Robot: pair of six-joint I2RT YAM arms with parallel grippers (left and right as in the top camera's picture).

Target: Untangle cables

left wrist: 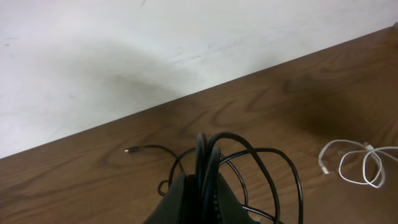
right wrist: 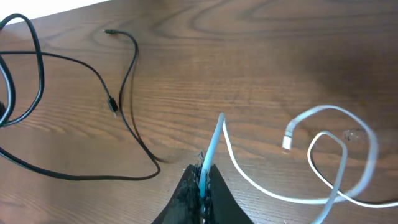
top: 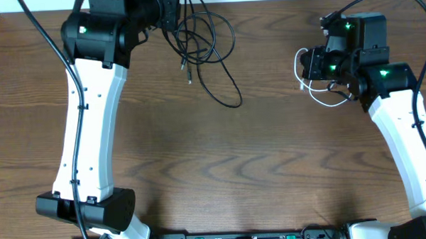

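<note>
Pinching several loops of the black cable (left wrist: 201, 152) between pressed-together fingers, the left gripper (left wrist: 202, 182) sits near the back edge of the wooden table (top: 222, 176), with the cable's slack sprawled beside it. The right gripper (right wrist: 202, 175) is clamped on the white cable (right wrist: 214, 142), whose loops lie well apart from the black one.

The white-and-black left arm (top: 92, 116) reaches far forward, and its dark two-finger left gripper (left wrist: 200, 186) is pinched on loops of the thin black cable (left wrist: 202, 155). The matching right arm (top: 405, 137) bends inward. Its right gripper (right wrist: 202, 177) seemingly clamps the thin white cable (right wrist: 212, 143).
</note>
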